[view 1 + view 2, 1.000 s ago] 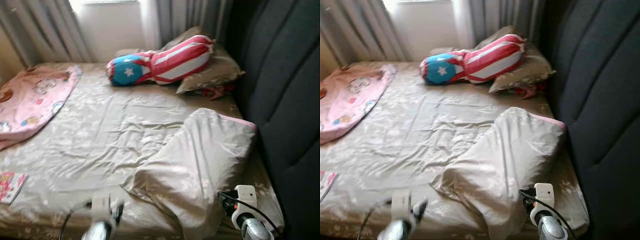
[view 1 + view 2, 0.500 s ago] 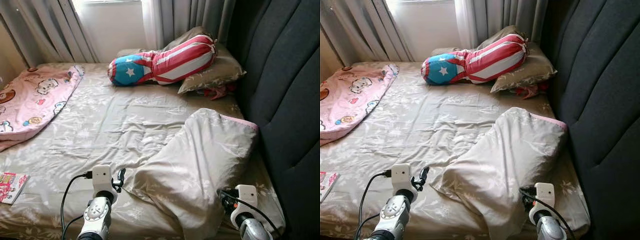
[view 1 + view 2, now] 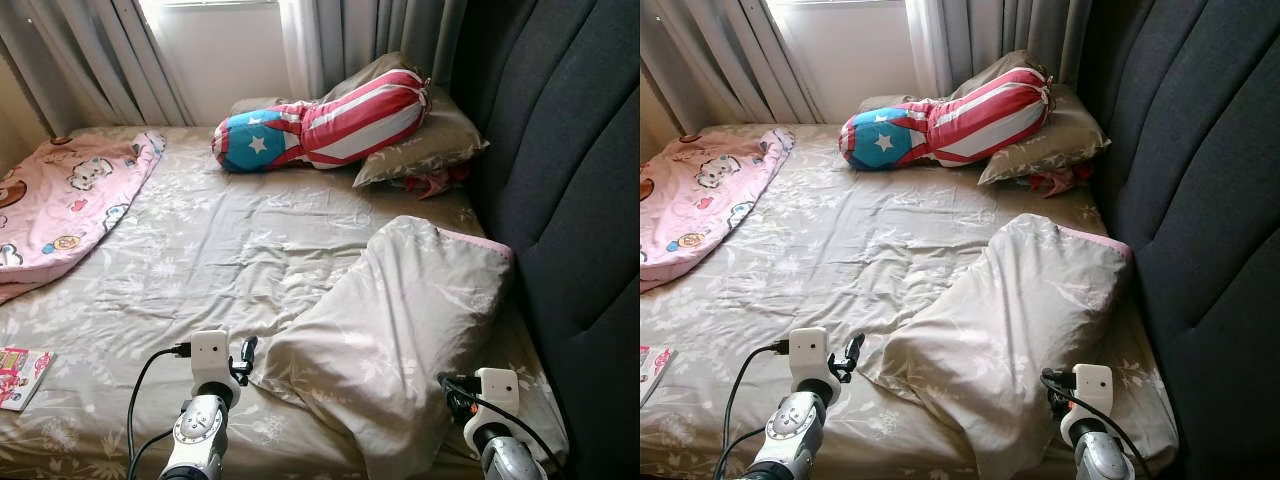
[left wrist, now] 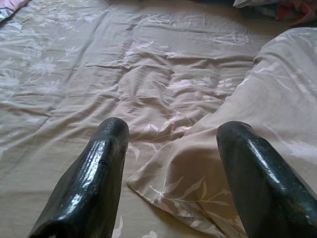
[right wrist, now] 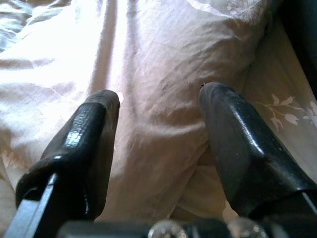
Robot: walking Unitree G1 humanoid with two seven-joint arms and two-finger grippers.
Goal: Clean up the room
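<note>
Left eye view looks down on a bed (image 3: 200,260) covered with a wrinkled beige floral sheet, against a dark padded headboard (image 3: 570,170) along its right edge. A large beige floral pillow (image 3: 400,330) lies slanted near the bed's right edge, its upper end by the headboard and its lower corner pointing toward the near edge. At the far right corner a red, white and blue star-and-stripe bolster cushion (image 3: 320,130) rests across a second beige pillow (image 3: 425,145), with a small red crumpled cloth (image 3: 432,183) just beside that pillow. A pink cartoon-print blanket (image 3: 65,205) lies bunched along the left edge, and a small pink printed booklet (image 3: 20,362) sits at the near left corner. Grey curtains (image 3: 90,60) hang beyond the far edge.

The left claw (image 4: 171,171) hovers well above the sheet near the near edge, its two black fingers (image 4: 94,178) spread wide and holding nothing; the large pillow's lower corner lies between and just ahead of them. The right claw (image 5: 158,144) is at the pillow's near right side, its fingers (image 5: 237,144) also spread wide, poised over the pillow's fabric; whether they touch it cannot be told.
</note>
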